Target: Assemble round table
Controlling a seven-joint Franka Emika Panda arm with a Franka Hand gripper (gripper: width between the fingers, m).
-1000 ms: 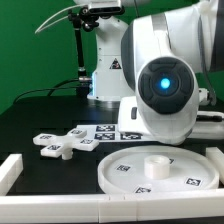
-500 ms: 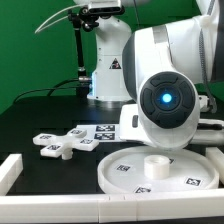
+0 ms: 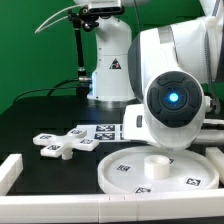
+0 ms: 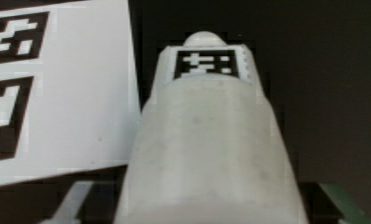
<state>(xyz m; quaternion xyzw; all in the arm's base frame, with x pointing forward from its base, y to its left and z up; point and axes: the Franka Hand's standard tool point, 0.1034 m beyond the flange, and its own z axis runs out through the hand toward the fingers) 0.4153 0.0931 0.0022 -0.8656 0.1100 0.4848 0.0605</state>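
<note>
In the exterior view, the white robot arm [image 3: 170,95] is leaning low over the black table [image 3: 40,115]. Its bulk is hiding the gripper, so the jaws are not showing here. The large round rimmed white plastic disc [image 3: 125,168] is lying flat at the front, a short raised stub [image 3: 155,163] at its middle pointing up, likely so a part can go in from above. The white cross-shaped plastic foot piece [image 3: 60,146] is standing on its short stem toward the exterior view's left, apart from the disc and seemingly untouched. The marker board [image 3: 103,132] is lying behind them.

In the wrist view, the thick white cylinder leg [image 4: 208,140] is filling the frame, a tag at its far end, beside the marker board. The gripper [image 4: 208,205] is sitting right at the leg, probably for a grasp, but I cannot tell whether the jaws are clamping it.
</note>
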